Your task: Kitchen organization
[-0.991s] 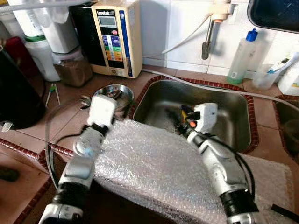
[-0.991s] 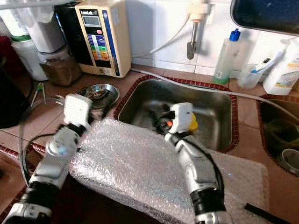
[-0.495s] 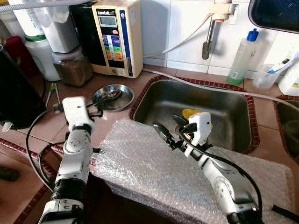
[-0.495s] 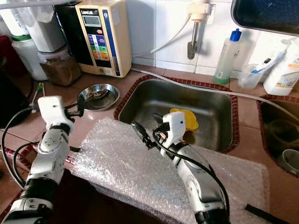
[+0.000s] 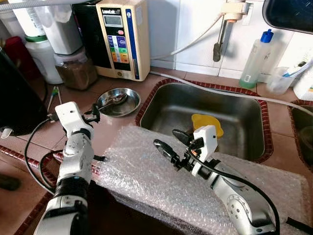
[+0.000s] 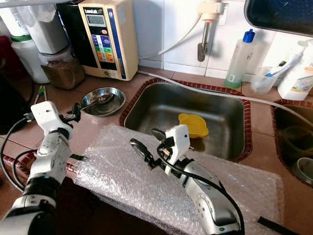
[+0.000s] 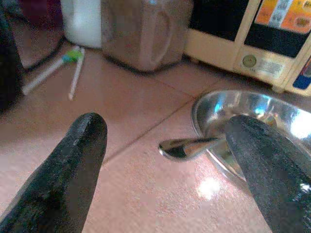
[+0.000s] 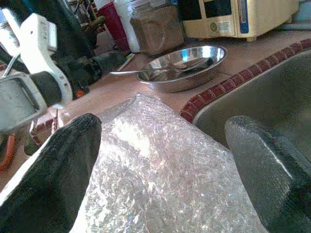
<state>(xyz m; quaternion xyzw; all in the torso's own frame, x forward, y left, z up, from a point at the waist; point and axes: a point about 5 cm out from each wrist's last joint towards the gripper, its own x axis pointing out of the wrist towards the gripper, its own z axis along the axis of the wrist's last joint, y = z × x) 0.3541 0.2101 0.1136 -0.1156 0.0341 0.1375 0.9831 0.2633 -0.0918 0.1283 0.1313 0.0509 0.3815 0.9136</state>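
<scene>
A steel bowl (image 5: 119, 102) with a spoon (image 7: 187, 147) in it stands on the brown tiled counter, left of the sink (image 5: 166, 105). My left gripper (image 5: 91, 114) is open just left of the bowl, its fingers (image 7: 82, 145) either side of the spoon's handle tip without touching it. A yellow piece (image 5: 207, 123) lies on the sink's floor. A bubble wrap sheet (image 5: 146, 181) covers the counter's front edge. My right gripper (image 5: 172, 142) hovers open and empty above that sheet (image 8: 160, 170), pointing left towards the bowl (image 8: 187, 65).
At the back stand a cream water machine (image 5: 122, 36), a jar of brown powder (image 5: 76, 71), white containers and a blue-capped bottle (image 5: 257, 58). A tap (image 5: 220, 34) and hose run over the sink. A dark appliance (image 5: 17, 98) is at the left, a second basin (image 5: 303, 132) at the right.
My right gripper has pulled back out of the sink to over the bubble wrap, and the yellow piece now lies uncovered. My left gripper has moved left, off the bowl.
</scene>
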